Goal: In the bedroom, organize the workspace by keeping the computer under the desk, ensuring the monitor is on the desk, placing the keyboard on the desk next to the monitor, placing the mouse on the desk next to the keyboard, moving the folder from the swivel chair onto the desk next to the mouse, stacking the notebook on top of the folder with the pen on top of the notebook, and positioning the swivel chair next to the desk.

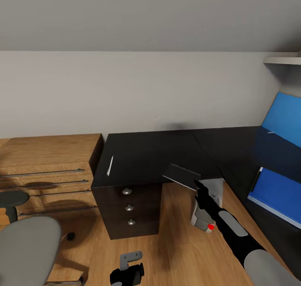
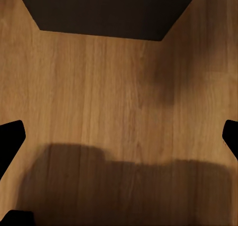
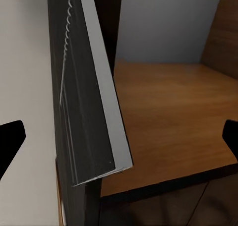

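desk [image 1: 167,152]: black L-shaped top against the wall, three-drawer unit under its left end | on top: thin white pen [image 1: 110,165] near the left edge; blue folder [image 1: 278,194] on the right wing | wooden floor [image 1: 175,236]: computer [image 1: 207,210] stood under the desk corner

No legible text, label, brand, number or sign appeared in any of the three views. The desk [image 1: 159,152], its drawer fronts, the blue folder [image 1: 278,194] at the right edge of the head view, and the dark spiral-bound notebook [image 3: 84,112] at the left of the right wrist view all bore plain, unmarked surfaces.
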You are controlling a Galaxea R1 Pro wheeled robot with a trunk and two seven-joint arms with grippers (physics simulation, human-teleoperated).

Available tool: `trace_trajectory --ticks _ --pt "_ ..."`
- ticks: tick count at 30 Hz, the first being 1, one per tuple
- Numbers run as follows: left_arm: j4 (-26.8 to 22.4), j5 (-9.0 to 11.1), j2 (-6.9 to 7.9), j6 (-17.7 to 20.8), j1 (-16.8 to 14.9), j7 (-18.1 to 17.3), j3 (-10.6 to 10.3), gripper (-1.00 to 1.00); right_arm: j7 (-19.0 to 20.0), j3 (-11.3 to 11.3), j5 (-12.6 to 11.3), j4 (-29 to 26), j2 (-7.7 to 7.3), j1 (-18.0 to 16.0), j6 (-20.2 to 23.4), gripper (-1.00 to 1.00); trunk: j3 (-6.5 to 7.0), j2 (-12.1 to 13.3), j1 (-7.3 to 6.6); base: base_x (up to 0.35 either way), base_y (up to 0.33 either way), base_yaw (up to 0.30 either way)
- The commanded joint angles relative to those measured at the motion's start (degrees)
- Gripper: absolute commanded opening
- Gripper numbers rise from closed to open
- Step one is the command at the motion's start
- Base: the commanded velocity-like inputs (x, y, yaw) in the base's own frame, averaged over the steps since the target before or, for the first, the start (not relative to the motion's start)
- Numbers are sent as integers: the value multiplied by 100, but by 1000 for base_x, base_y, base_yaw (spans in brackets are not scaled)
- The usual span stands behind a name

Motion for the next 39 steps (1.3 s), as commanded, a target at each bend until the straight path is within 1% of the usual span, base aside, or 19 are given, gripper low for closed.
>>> trace_trajectory --ticks 1,7,8,17,33,37,39 --pt "-8 26 2 15 -5 37 -12 100 20 27 -51 3 -6 -5 -2 100 -5 -2 2 241 0 0" --pt "-8 30 2 27 -5 37 -12 100 20 23 -49 4 -5 -5 -2 100 -5 -2 2 139 0 0" --pt "-8 32 2 28 -5 39 -12 100 20 21 -50 4 -9 -5 0 -100 -5 -2 2 18 0 0" --pt "-8 43 2 36 -5 41 -12 100 20 21 -58 4 -13 -5 -1 -100 -5 -2 2 4 0 0" --pt "-8 51 2 36 -5 41 -3 100 29 28 -41 -64 -16 4 -10 -100 282 639 -350 0 0 0" --pt "-8 51 2 36 -5 41 -3 100 27 14 -33 -286 -21 18 -42 -100 354 800 -438 0 0 0" --pt "-2 47 2 39 -5 41 -3 100 25 5 -30 -530 -34 123 -107 -100 390 880 -481 0 0 0"
